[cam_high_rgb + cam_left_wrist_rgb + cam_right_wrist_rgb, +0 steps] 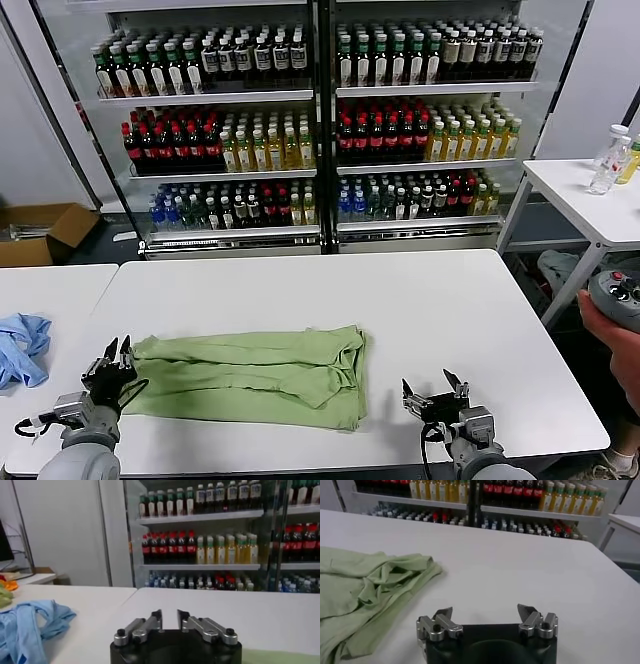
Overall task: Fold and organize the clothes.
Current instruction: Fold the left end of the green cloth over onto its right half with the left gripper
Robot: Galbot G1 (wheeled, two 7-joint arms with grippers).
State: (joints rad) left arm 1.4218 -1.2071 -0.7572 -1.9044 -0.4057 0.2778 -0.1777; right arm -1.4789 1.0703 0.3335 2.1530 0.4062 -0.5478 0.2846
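Head view: folded green shirt (255,375) lay on the white surface (440,300).
Left claw (169,619): fingers slightly parted, holding nothing; blue cloth (27,625) visible beside.
Right claw (485,616): spread wide, empty.

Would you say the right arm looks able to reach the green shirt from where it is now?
Probably yes: the right gripper, jaws open, sits beside the green shirt with only bare white table between.

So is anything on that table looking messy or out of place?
The green shirt is folded but rumpled, its right edge bunched into uneven layers. A blue garment lies crumpled on the neighbouring table to the left. Nothing looks spilled or damaged.
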